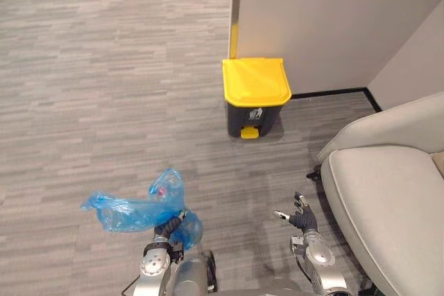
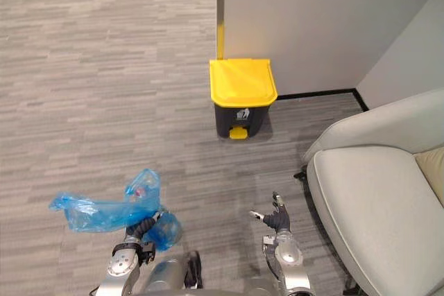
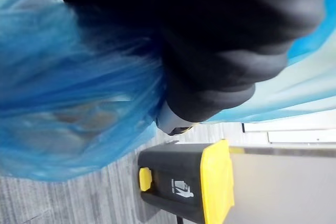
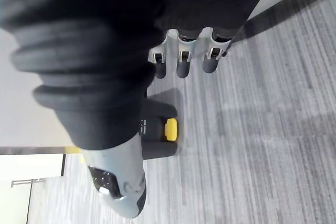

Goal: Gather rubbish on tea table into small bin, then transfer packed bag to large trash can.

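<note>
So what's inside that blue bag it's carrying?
The blue bag, gripped by the left hand, is see-through enough to show a small reddish scrap near its top and some pale shapes. The crumpled plastic hides what they are.

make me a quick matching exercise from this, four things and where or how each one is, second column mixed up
Column one:
1. blue bag
2. trash can
3. armchair
4. right hand

Column two:
a. by the wall, yellow lid closed
b. holds nothing, fingers open
c. gripped by the left hand
d. on the robot's right side, pale grey

Pairs: 1-c, 2-a, 3-d, 4-b
</note>
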